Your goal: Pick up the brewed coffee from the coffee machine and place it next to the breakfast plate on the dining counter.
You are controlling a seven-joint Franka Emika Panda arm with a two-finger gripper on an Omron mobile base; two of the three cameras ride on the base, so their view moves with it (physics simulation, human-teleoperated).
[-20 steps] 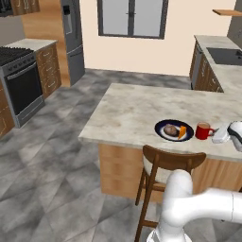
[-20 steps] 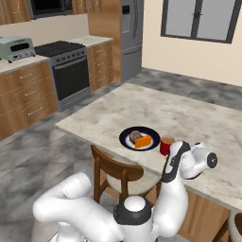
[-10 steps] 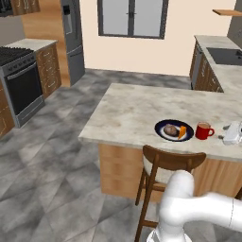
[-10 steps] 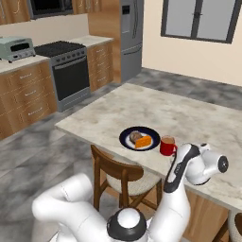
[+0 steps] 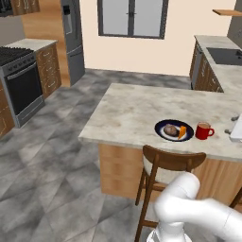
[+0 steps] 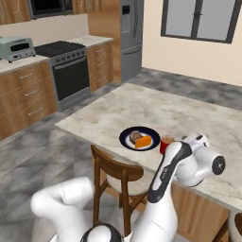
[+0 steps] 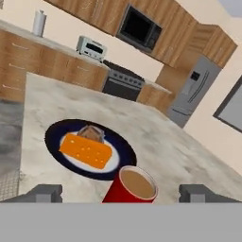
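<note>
You see the small red mug of brown coffee (image 7: 132,187) standing just beside the round dark plate (image 7: 64,130) on the beige marble bench (image 5: 127,111) — gripper (image 7: 120,193) spread wide, holding nothing.

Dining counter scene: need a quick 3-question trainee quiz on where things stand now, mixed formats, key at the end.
1. True or false: the red mug stands on the dining counter beside the breakfast plate.
2. What is in the mug? A) nothing B) brown liquid C) orange wedge
3. In the hand view, the gripper fingers stand wide to each side of the ____.

Key: 1 true. 2 B. 3 mug.
</note>
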